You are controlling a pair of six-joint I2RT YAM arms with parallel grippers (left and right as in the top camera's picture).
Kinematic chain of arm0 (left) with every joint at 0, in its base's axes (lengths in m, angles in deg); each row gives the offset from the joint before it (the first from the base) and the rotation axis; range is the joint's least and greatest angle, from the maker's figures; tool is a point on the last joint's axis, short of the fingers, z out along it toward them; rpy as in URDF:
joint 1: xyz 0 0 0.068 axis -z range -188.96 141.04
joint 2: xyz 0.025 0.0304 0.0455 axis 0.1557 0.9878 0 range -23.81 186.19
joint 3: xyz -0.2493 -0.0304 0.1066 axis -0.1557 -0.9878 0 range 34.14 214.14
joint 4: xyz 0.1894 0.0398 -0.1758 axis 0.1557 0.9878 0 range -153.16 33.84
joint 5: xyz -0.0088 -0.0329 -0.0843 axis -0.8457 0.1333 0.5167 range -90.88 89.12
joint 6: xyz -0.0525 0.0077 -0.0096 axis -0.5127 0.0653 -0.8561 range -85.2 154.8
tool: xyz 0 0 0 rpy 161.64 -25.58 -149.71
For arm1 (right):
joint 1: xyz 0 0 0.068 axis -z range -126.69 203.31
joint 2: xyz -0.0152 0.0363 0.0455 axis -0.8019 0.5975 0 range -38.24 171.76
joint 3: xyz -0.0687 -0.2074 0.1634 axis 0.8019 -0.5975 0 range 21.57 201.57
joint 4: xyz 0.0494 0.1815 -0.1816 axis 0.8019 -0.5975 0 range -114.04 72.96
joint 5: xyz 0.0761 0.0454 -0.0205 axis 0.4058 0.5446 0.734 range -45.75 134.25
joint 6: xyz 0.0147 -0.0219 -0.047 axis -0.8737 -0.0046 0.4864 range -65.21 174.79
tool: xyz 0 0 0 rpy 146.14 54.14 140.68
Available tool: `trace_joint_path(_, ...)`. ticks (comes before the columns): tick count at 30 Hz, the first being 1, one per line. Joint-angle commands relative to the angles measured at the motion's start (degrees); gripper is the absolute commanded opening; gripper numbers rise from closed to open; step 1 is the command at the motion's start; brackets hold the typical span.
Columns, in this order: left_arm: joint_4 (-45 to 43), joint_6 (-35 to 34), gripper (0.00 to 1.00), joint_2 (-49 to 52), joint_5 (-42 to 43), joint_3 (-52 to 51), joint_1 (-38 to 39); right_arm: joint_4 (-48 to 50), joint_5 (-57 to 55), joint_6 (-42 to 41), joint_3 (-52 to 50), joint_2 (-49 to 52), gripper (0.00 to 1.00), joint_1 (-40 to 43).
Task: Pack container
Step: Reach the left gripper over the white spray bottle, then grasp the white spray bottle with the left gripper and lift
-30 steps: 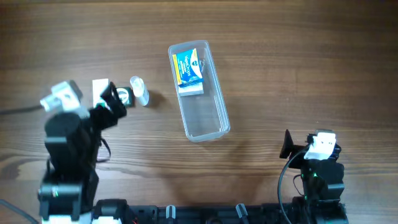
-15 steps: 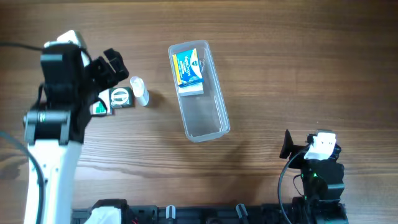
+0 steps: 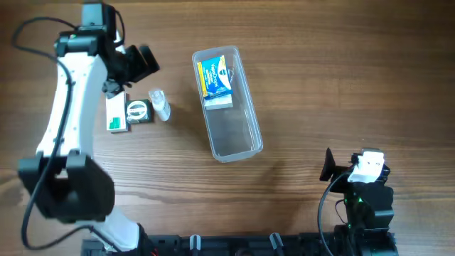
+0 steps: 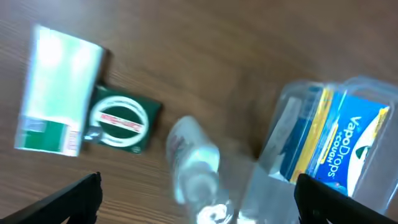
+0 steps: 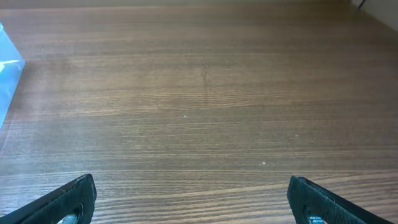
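The clear plastic container (image 3: 234,128) lies mid-table, long axis near vertical, with a blue and yellow VapoDrops box (image 3: 215,82) in its far end; both show in the left wrist view, container (image 4: 292,186) and box (image 4: 342,146). Left of it lie a small clear bottle (image 3: 159,104), a green tin with a round label (image 3: 137,111) and a white and green box (image 3: 116,112). My left gripper (image 3: 142,62) is open and empty, raised above and behind these items. My right gripper (image 3: 328,165) is open and empty at the near right.
In the left wrist view the bottle (image 4: 193,165) lies between the tin (image 4: 121,119) and the container, with the white and green box (image 4: 59,90) at far left. The right wrist view shows bare wooden table (image 5: 199,106).
My left arm has swung up and away from the tin and white box toward the far side, uncovering both items. The right arm has not moved.
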Motion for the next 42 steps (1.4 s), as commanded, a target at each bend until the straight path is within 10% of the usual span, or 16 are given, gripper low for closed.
trace_joint_path(1,0.2,0.3,0.98,3.3,6.5,1.6,0.8,0.2,0.5,-0.9,-0.3,-0.5,1.0,0.2)
trace_joint_path(42,7.2,-12.5,0.95,8.3,-2.2,1.5,7.6,0.2,0.5,-0.9,-0.3,-0.5,1.0,0.2)
